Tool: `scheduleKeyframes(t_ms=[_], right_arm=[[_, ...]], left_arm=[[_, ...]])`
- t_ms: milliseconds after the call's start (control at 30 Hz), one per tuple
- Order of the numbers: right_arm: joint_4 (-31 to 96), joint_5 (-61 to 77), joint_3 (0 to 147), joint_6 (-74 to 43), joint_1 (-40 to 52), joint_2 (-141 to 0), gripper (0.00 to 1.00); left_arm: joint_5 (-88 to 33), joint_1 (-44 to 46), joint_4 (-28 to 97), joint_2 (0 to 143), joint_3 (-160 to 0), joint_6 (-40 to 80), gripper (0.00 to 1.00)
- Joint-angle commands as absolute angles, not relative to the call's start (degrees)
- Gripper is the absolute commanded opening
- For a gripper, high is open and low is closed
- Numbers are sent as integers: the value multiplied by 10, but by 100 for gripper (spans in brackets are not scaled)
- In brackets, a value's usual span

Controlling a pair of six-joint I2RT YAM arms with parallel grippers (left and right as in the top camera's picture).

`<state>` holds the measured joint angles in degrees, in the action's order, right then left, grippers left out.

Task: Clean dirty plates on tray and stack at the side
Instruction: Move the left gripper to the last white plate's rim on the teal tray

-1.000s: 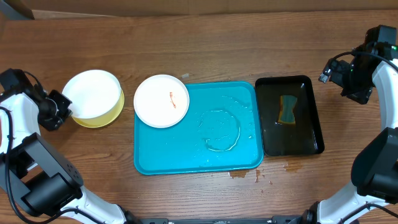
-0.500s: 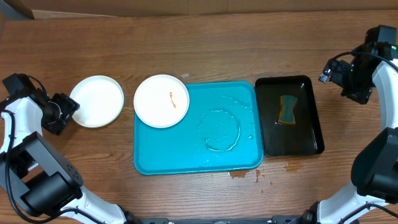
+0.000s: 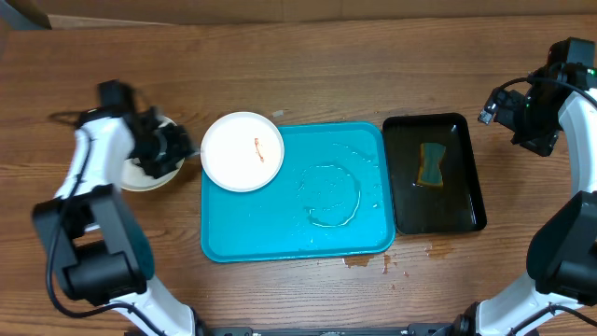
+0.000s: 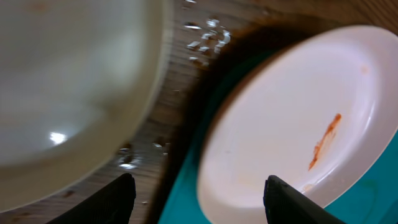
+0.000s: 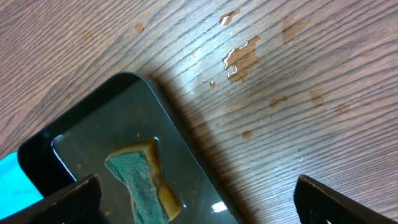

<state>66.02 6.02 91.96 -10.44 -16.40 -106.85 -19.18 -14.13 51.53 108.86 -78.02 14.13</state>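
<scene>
White plate (image 3: 242,151) (one orange smear) overhangs turquoise tray (image 3: 280,245); left claw (image 4: 200,190) and right claw (image 5: 199,198) spread, empty.

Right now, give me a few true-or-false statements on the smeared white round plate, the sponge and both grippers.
1. The smeared white round plate overhangs a corner of the turquoise plastic tray. True.
2. The green-and-yellow sponge lies on the turquoise tray. False: it lies in the glossy black tray.
3. The left gripper grips a plate. False: it is open and empty.
4. The right gripper is open, holding nothing. True.
</scene>
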Motion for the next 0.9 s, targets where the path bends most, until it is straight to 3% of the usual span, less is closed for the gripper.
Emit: scheduleKeyframes(t_ms=[0,33,100,867], right_arm=[[658,61,924,-105,-163,-1065,100],[658,61,924,-105,-163,-1065,100],[658,61,924,-105,-163,-1065,100],[658,61,924,-105,-163,-1065,100]], left_arm=[[-142,-101,507,1069,-778,139,67],[-133,-93,505,1069,-778,144,66],[-124,-78,498,1069,-778,148,52],[6,-19,479,1077,-775,168,44]])
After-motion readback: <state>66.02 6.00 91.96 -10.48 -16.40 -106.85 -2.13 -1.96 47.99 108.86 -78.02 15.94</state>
